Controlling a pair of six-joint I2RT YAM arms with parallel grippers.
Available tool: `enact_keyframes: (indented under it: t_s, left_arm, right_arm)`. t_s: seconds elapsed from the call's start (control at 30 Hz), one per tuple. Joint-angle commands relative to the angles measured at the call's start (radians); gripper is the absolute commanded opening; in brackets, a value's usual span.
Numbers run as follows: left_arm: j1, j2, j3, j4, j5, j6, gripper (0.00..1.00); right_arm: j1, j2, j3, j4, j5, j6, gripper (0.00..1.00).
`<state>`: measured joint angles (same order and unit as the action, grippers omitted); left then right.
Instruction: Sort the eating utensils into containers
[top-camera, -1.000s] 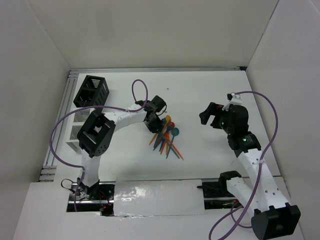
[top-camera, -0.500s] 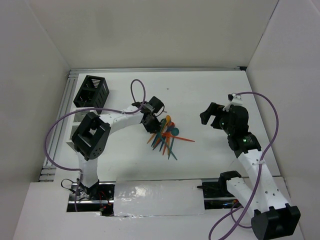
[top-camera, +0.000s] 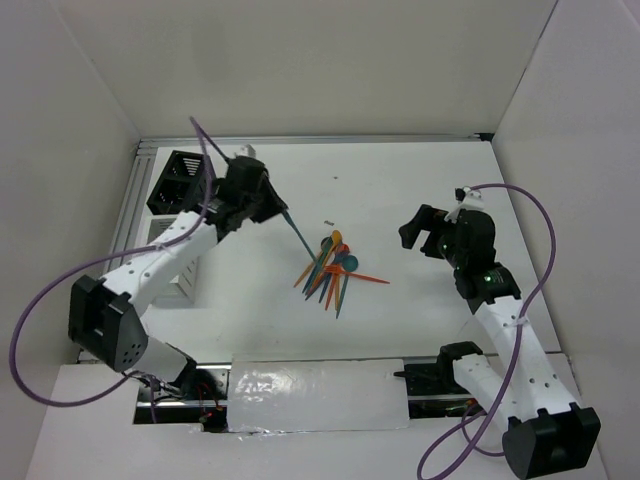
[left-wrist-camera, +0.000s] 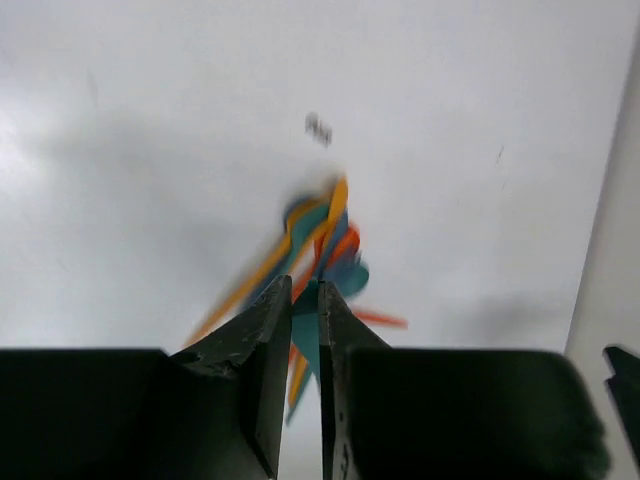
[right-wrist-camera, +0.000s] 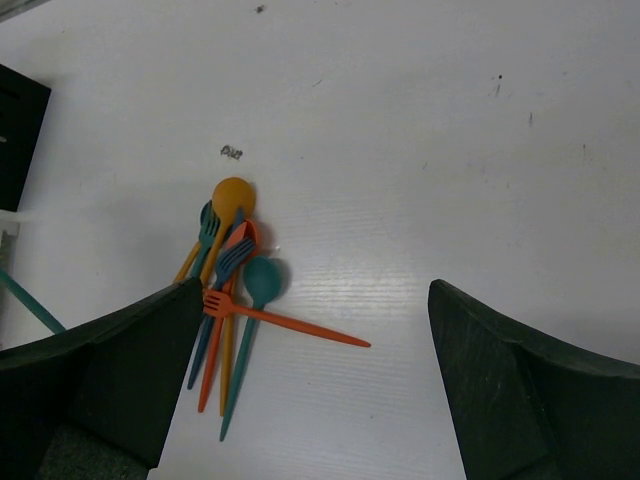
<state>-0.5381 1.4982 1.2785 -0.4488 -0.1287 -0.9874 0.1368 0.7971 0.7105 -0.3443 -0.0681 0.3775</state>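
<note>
While the left fingers (left-wrist-camera: 265, 340) pinch a teal utensil (top-camera: 297, 232) aloft, sorting is mid-carry
Next, probably lowering it into the black caddy (top-camera: 182, 182); right fingers (right-wrist-camera: 130, 360) gape empty

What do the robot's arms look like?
The left arm and right arm are white with chunky black joints and loopy purple cables. The left gripper and right gripper are black, with two fingers. A few tiny green lights glow on the right arm.
</note>
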Motion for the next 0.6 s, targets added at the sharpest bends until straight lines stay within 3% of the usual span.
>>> enact_keyframes:
  t_s: [0.0, 0.03, 0.07, 0.13, 0.2, 0.3, 0.33, 0.37, 0.57]
  left_arm:
    - [0.122, -0.093, 0.036, 0.177, -0.047, 0.269, 0.14]
    - [0.194, -0.105, 0.041, 0.220, -0.069, 0.350, 0.14]
    - [0.185, -0.116, 0.051, 0.307, -0.074, 0.466, 0.15]
    - [0.357, -0.133, 0.067, 0.375, -0.033, 0.571, 0.15]
    - [0.397, -0.121, 0.114, 0.441, 0.049, 0.619, 0.15]
    - [0.591, -0.093, 0.179, 0.514, 0.109, 0.710, 0.15]
    - [0.581, -0.072, 0.191, 0.533, 0.119, 0.742, 0.15]
    - [0.671, -0.061, 0.197, 0.559, 0.136, 0.757, 0.15]
    - [0.790, 0.071, 0.265, 0.742, 0.173, 0.863, 0.17]
  right_arm:
    - [0.001, 0.010, 0.030, 0.051, -0.007, 0.012, 1.00]
    - [0.000, 0.008, 0.041, 0.051, -0.007, 0.018, 1.00]
    - [-0.002, 0.020, 0.041, 0.062, -0.007, 0.020, 1.00]
    - [-0.002, 0.031, 0.041, 0.085, -0.007, 0.029, 1.00]
    - [0.000, 0.048, 0.050, 0.116, 0.004, 0.034, 1.00]
    - [0.000, 0.088, 0.061, 0.148, 0.013, 0.037, 1.00]
    - [0.003, 0.100, 0.075, 0.163, 0.013, 0.040, 1.00]
    - [0.000, 0.128, 0.075, 0.172, 0.013, 0.041, 1.00]
    - [0.000, 0.238, 0.155, 0.241, 0.024, 0.032, 1.00]
